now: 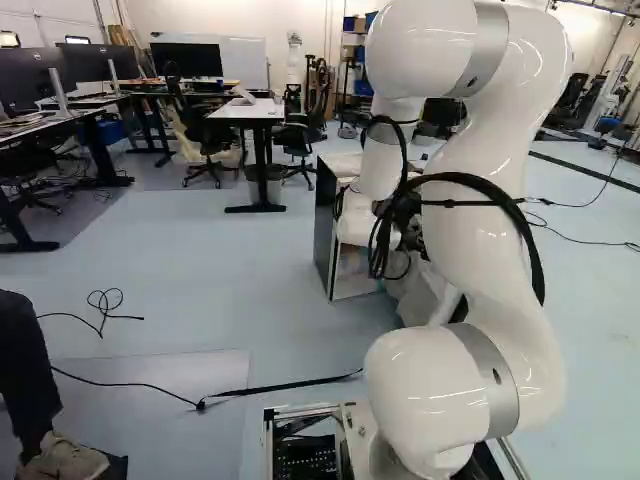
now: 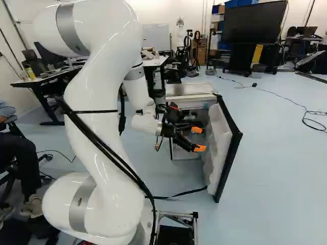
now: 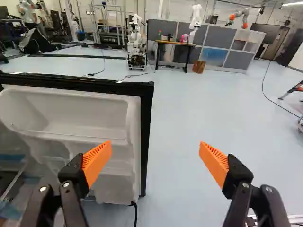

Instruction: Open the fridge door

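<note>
Right base view: the white arm (image 2: 102, 102) stands left of the compact fridge (image 2: 190, 91), whose door (image 2: 218, 145) hangs open, its molded inner side toward the tool (image 2: 198, 139). Wrist view: the tool is released, orange pads (image 3: 97, 163) apart, the door's edge appearing between them.

Fridge door (image 2: 220, 140) swung open; blk pincer (image 2: 198, 139), spread apart, nr its inner side.

bright light comes from overhead, a ceiling lamp (image 3: 291, 3) glowing and white highlights gleaming on the glossy arm (image 2: 104, 76).
</note>
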